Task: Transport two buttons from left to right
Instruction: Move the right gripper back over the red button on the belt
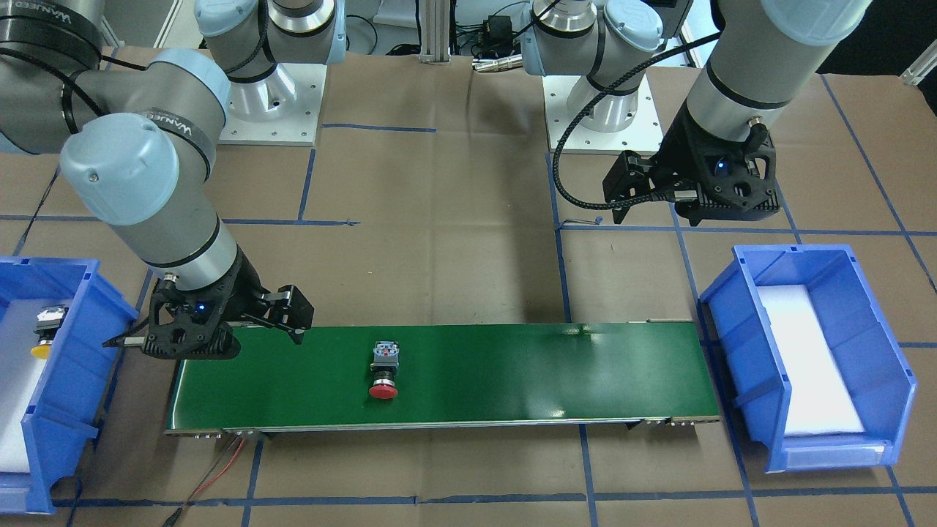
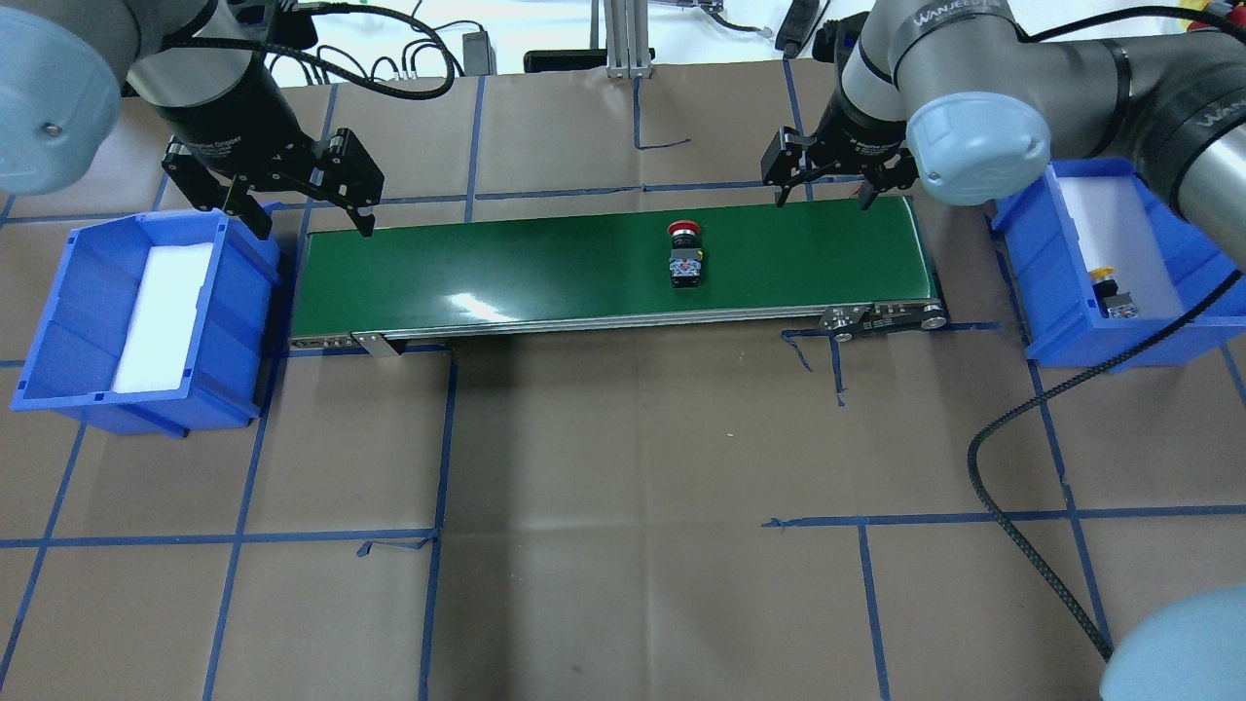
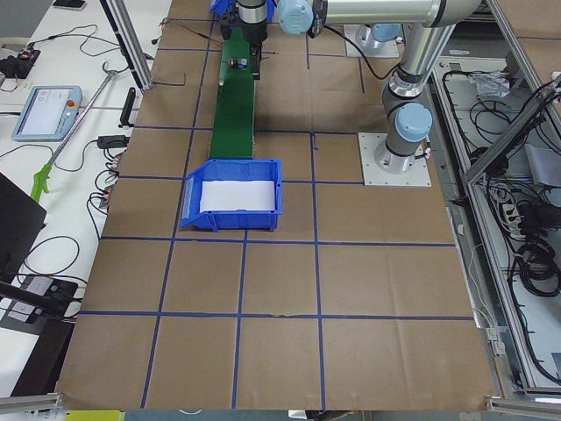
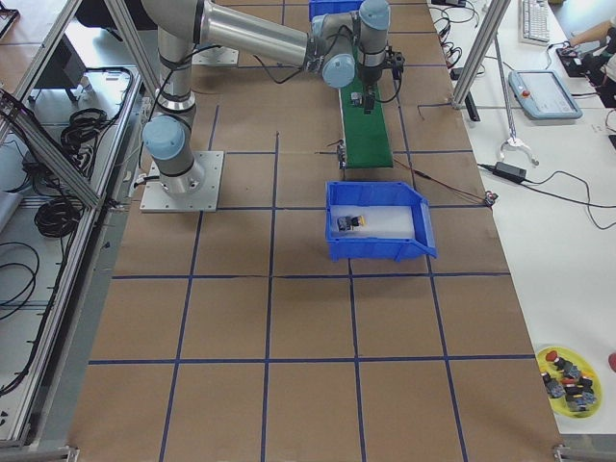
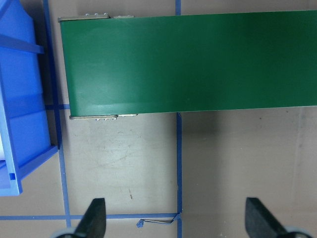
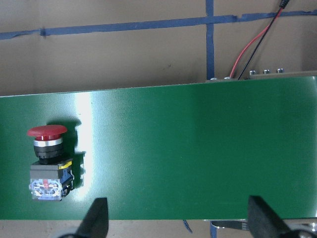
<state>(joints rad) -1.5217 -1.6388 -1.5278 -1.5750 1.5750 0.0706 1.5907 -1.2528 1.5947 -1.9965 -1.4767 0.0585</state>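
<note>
The red-capped button [image 2: 684, 253] lies on its side on the green conveyor belt [image 2: 506, 277], right of the middle; the right wrist view has this button [image 6: 47, 158] at lower left. The yellow-capped button [image 2: 1109, 290] lies in the blue bin [image 2: 1046, 312] at the belt's right end. My right gripper [image 2: 822, 202] hangs open over the belt's far right edge, apart from the red button. My left gripper [image 2: 316, 231] hangs open at the belt's left end with nothing between its fingers [image 5: 94, 218].
A second blue bin [image 2: 58, 321] with a white foam liner and no parts in it stands at the belt's left end. Red and black wires [image 1: 219, 468] run out from the belt's corner. A yellow dish [image 4: 568, 377] of several spare buttons sits far off on the table.
</note>
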